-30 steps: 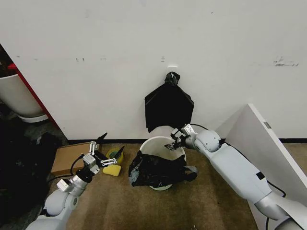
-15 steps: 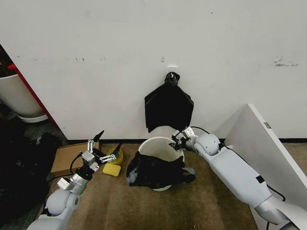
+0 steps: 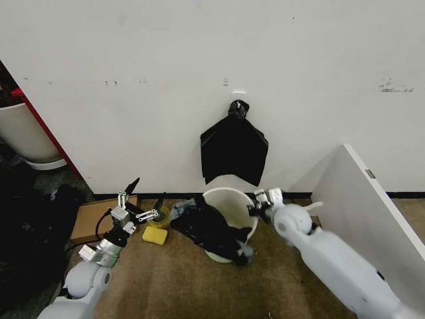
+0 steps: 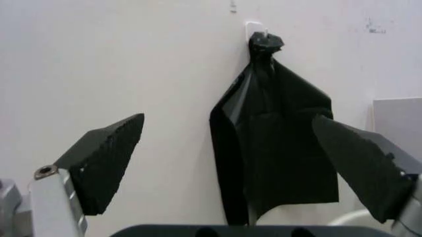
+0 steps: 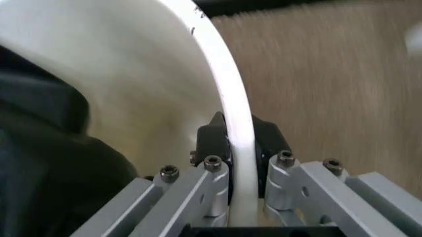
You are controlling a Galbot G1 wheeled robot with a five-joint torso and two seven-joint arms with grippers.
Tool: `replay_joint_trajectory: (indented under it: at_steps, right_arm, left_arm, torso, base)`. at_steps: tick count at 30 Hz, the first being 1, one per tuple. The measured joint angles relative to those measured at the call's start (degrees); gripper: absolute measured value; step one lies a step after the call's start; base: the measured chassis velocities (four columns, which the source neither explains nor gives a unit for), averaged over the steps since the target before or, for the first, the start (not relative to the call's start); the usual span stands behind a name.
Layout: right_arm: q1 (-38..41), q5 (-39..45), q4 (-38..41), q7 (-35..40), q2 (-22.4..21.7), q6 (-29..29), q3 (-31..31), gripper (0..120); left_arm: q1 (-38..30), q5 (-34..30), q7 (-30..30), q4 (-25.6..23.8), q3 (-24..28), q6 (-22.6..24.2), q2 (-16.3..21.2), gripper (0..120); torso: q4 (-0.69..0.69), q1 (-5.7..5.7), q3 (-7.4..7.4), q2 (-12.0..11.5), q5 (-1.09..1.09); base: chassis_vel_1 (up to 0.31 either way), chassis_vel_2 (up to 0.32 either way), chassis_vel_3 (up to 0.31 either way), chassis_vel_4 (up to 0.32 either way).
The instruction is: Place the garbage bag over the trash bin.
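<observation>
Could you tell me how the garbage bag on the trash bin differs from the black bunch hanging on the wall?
The garbage bag lies crumpled and loose across the trash bin; the black bunch hangs flat from a wall hook. The bag is shapeless; the bunch is gathered to a knotted top. Both are black plastic.

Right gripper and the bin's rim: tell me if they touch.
Touching. The right wrist view shows the right gripper with its fingers clamped on both sides of the trash bin rim.
</observation>
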Motion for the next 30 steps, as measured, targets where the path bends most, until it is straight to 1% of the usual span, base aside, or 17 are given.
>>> replay_joint_trajectory:
  at_steps: [1, 2, 3, 4, 5, 6, 7, 8, 9, 10, 12, 13, 14, 17, 21, 24, 30]
  right_arm:
    - [-0.5, 0.17, 0.43, 0.59, 0.02, 0.59, 0.1, 3]
    - [-4.53, 0.25, 3.28, 4.47, 0.69, 5.23, 1.17, 3]
    - [-6.59, -0.83, 4.14, 6.12, 1.59, 7.89, 1.61, 3]
    - [-7.65, -1.74, 4.41, 6.95, 2.29, 9.52, 1.81, 3]
    - [-7.65, -1.74, 4.41, 6.95, 2.29, 9.52, 1.81, 3]
    - [-9.73, -3.57, 4.58, 8.43, 4.08, 12.82, 2.41, 3]
    - [-10.09, -3.88, 4.58, 8.65, 4.49, 13.5, 2.57, 3]
    - [-11.4, -4.93, 4.44, 9.51, 6.49, 16.47, 3.53, 3]
    - [-11.89, -5.27, 4.28, 9.79, 7.53, 17.62, 4.15, 3]
    - [-11.95, -5.3, 4.26, 9.82, 7.68, 17.77, 4.24, 3]
    - [-12.71, -5.82, 3.91, 10.13, 9.89, 19.66, 5.57, 3]
    - [-12.71, -5.82, 3.91, 10.13, 9.89, 19.66, 5.57, 3]
    - [-13.22, -6.12, 3.67, 10.17, 11.69, 20.99, 6.74, 3]
    - [-13.71, -7.24, 3.07, 10.17, 14.4, 22.8, 7.38, 3]
    - [-14.41, -7.27, 2.54, 11.02, 16.15, 22.9, 7.28, 3]
    - [-15.65, -9.86, 1.55, 11.01, 17.88, 23.41, 6.46, 3]
    - [-18.14, -12.6, 2.86, 11.39, 19.23, 23.76, 5.46, 3]
  left_arm:
    - [0.0, 0.03, 0.01, 0.02, 0.05, -0.01, -0.02, 100]
    - [-0.02, 0.4, 0.03, 0.3, 0.5, -0.21, -0.36, 100]
    - [-0.05, 0.58, 0.07, 0.42, 0.77, -0.3, -0.59, 100]
    - [-0.09, 0.65, 0.07, 0.45, 0.92, -0.33, -0.75, 100]
    - [-0.09, 0.65, 0.07, 0.45, 0.92, -0.33, -0.75, 100]
    - [-0.18, 0.77, 0.08, 0.44, 1.24, -0.38, -1.07, 100]
    - [-0.19, 0.79, 0.08, 0.44, 1.29, -0.38, -1.11, 100]
    - [-0.22, 0.9, 0.11, 0.39, 1.6, -0.39, -1.31, 100]
    - [-0.25, 0.94, 0.12, 0.36, 1.69, -0.39, -1.37, 100]
    - [-0.26, 0.95, 0.12, 0.34, 1.71, -0.39, -1.38, 100]
    - [-0.31, 0.96, 0.12, 0.26, 1.76, -0.4, -1.41, 100]
    - [-0.31, 0.96, 0.12, 0.26, 1.76, -0.4, -1.41, 100]
    - [-0.31, 0.96, 0.12, 0.23, 1.75, -0.41, -1.32, 100]
    - [-0.13, 0.89, 0.13, 0.26, 1.44, -0.72, -0.63, 100]
    - [-0.09, 0.64, 0.13, 0.64, 1.01, -1.15, -0.16, 100]
    - [-0.17, 0.2, 0.12, 1.11, 0.85, -1.67, 0.33, 100]
    - [-0.27, -0.18, 0.15, 1.41, 1.08, -2.07, 1.0, 100]
  torso:
    - [0.0, 0.0, 0.0, 0.0, 0.0]
    - [0.01, 0.0, 0.0, 0.0, -0.02]
    - [0.01, 0.0, 0.0, 0.0, -0.02]
    - [0.01, 0.0, 0.0, 0.0, -0.01]
    - [0.01, 0.0, 0.0, 0.0, -0.01]
    - [0.01, 0.0, 0.0, 0.0, 0.0]
    - [0.01, 0.0, 0.0, 0.0, 0.0]
    - [0.01, 0.0, 0.0, 0.0, -0.01]
    - [0.02, 0.0, 0.0, 0.0, -0.01]
    - [0.02, 0.0, 0.0, 0.0, -0.01]
    - [0.02, 0.0, 0.0, 0.0, 0.0]
    - [0.02, 0.0, 0.0, 0.0, 0.0]
    - [0.02, 0.0, 0.0, 0.0, -0.01]
    - [0.03, 0.0, 0.0, 0.0, -0.01]
    - [0.03, 0.01, 0.0, 0.0, -0.02]
    - [0.01, 0.0, -0.01, 0.01, -0.04]
    - [0.01, 0.0, 0.0, 0.01, -0.03]
  base:
    - [0.0, 0.0, 0.0, 0.0]
    - [0.0, 0.0, 0.0, 0.0]
    - [0.0, 0.0, 0.0, 0.0]
    - [0.0, 0.0, 0.0, 0.0]
    - [0.0, 0.0, 0.0, 0.0]
    - [0.0, 0.0, 0.0, 0.0]
    - [0.0, 0.0, 0.0, 0.0]
    - [0.0, 0.0, 0.0, 0.0]
    - [0.0, 0.0, 0.0, 0.0]
    - [0.0, 0.0, 0.0, 0.0]
    - [0.0, 0.0, 0.0, 0.0]
    - [0.0, 0.0, 0.0, 0.0]
    - [0.0, 0.0, 0.0, 0.0]
    - [0.0, 0.0, 0.0, 0.0]
    - [0.0, 0.0, 0.0, 0.0]
    - [0.0, 0.0, 0.0, 0.0]
    - [0.0, 0.0, 0.0, 0.0]
